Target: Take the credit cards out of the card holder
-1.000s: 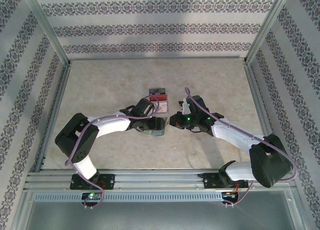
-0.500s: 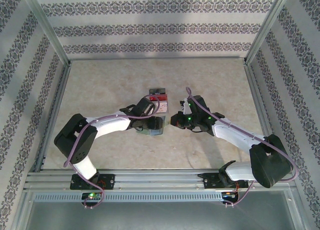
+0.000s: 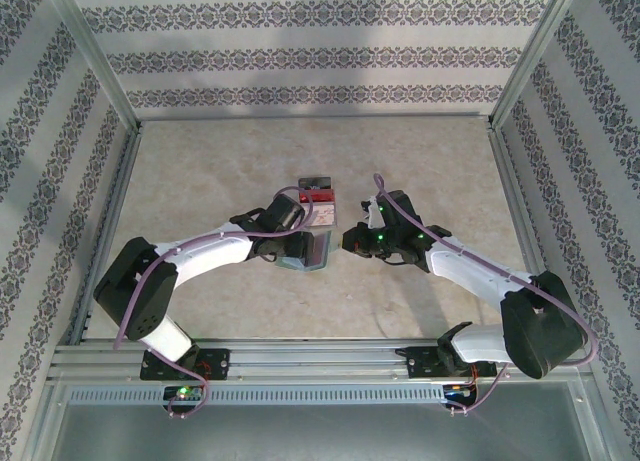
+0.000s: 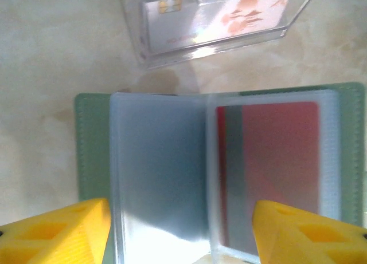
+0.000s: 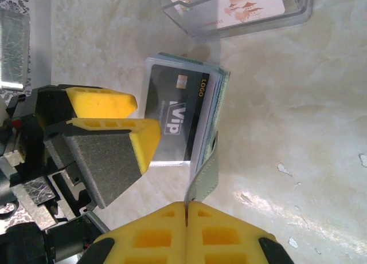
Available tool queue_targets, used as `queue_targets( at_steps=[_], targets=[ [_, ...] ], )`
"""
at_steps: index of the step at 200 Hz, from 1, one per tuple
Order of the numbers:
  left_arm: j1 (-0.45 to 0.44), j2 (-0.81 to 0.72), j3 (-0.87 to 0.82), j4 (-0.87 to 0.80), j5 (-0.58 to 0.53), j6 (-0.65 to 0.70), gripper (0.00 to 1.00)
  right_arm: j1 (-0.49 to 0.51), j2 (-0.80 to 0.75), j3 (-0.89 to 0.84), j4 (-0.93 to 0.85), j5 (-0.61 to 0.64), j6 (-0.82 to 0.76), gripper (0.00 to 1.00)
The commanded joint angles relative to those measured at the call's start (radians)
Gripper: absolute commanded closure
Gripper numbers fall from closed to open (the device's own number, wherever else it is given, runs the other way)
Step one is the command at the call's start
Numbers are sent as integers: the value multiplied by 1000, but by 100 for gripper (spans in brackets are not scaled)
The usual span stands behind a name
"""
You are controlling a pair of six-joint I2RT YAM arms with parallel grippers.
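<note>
The card holder (image 4: 92, 144) lies open on the table, grey-green with bluish clear pockets. A red credit card (image 4: 278, 155) sits in its right pocket. A dark grey card (image 5: 172, 118) marked VIP shows in the holder (image 5: 213, 98) in the right wrist view. My left gripper (image 4: 182, 241) hovers open just over the holder, one yellow fingertip (image 4: 57, 232) at each side of the left pocket. My right gripper (image 5: 186, 205) is shut on the edge of the holder's green flap (image 5: 205, 181), lifting it. In the top view both grippers, left (image 3: 300, 243) and right (image 3: 350, 239), meet at the holder (image 3: 312, 253).
A clear plastic box (image 3: 318, 192) holding a pale pinkish-white card (image 4: 229, 15) stands just beyond the holder, also seen as the box (image 5: 246, 12). Metal frame rails and patterned walls ring the beige table (image 3: 420, 161).
The left arm's elbow and shoulder have swung left and lower while its gripper stays over the holder. The right gripper keeps its hold and has hardly moved.
</note>
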State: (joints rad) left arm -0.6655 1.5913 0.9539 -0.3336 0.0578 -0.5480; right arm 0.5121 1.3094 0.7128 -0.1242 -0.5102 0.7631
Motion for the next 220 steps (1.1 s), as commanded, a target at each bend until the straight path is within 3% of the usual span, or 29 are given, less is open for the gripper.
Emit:
queue_targets(
  at_steps=[1, 54, 115, 220],
  targets=[
    [18, -30, -21, -56, -39, 26, 33, -10, -25, 7, -9, 6, -16, 100],
    [40, -82, -36, -66, -40, 25, 33, -13, -25, 10, -9, 1, -18, 100],
    [31, -25, -11, 135, 279, -19, 37, -12, -27, 13, 2, -8, -14, 100],
    [10, 70, 10, 164, 281, -35, 34, -11, -16, 16, 16, -19, -8, 100]
  ],
)
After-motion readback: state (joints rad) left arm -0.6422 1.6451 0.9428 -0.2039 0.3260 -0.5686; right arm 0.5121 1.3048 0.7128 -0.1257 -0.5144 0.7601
